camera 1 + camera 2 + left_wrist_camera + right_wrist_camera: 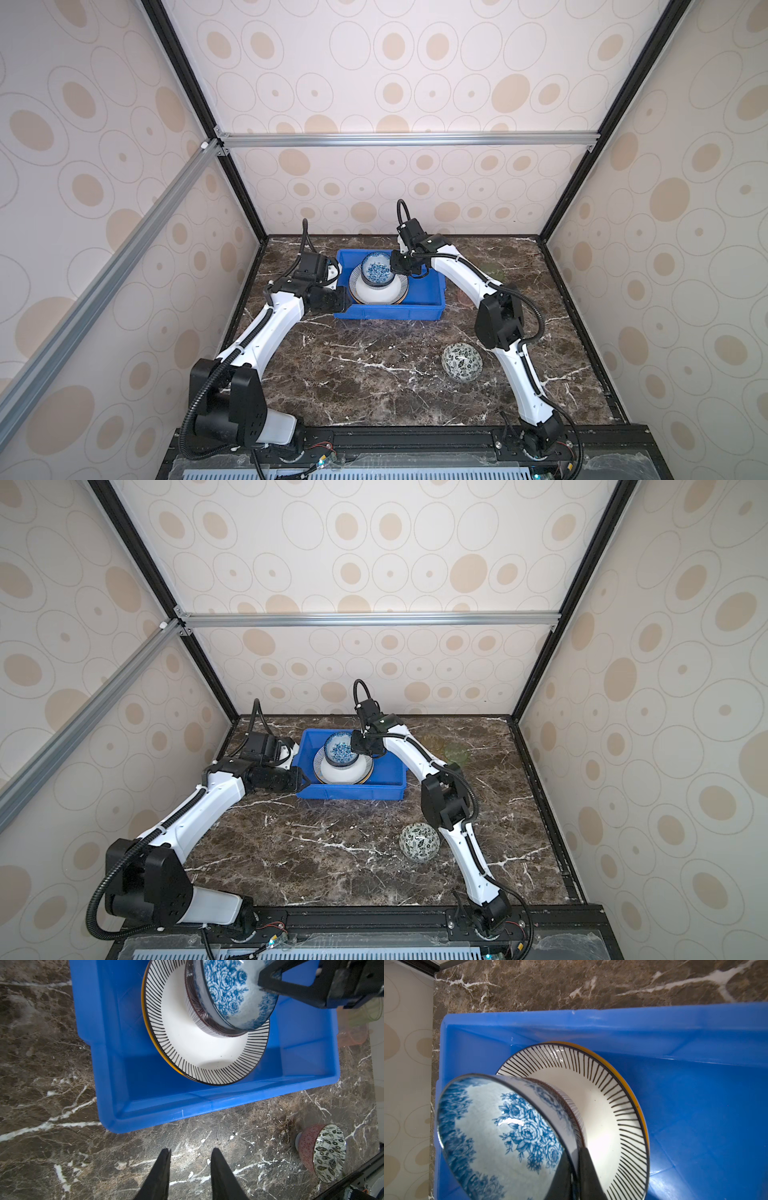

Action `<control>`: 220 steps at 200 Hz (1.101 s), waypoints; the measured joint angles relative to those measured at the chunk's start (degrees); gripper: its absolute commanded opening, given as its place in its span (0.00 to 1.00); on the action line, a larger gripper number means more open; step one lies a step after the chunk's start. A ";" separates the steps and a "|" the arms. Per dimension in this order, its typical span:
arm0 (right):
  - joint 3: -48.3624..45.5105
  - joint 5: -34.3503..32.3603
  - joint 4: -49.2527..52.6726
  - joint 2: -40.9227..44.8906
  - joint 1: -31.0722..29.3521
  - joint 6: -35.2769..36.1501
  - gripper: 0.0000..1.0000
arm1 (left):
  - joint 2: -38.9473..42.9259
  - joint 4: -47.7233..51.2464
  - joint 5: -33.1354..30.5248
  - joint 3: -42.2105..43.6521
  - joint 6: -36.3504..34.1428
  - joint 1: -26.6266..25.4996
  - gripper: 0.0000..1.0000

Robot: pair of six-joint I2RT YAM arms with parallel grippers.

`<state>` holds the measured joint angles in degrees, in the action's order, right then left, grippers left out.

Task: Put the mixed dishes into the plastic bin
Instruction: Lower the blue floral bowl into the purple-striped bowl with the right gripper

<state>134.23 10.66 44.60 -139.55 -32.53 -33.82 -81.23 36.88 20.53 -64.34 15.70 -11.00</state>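
Blue bin point(386, 312) on brown marble tabletop point(374, 376), beige circle-patterned walls point(415, 83)

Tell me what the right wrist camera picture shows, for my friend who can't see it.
The right gripper pinches the rim of a round blue floral ceramic bowl, which sits in another, dark-striped bowl on a round white plate with a black-striped rim. The stack lies inside a bright blue rectangular plastic bin on a brown marble table.
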 measured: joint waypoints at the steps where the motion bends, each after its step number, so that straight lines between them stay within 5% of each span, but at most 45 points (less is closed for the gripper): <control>1: 0.04 0.02 0.02 -0.02 0.00 0.00 0.11 | 0.00 0.00 0.00 0.00 0.00 0.00 0.34; 220: 1.84 1.42 1.27 -0.98 0.09 -0.28 0.25 | 0.00 0.00 0.00 0.00 0.00 0.00 0.34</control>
<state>136.07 12.08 45.87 -140.53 -32.45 -34.11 -81.23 36.88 20.53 -64.34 15.70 -11.00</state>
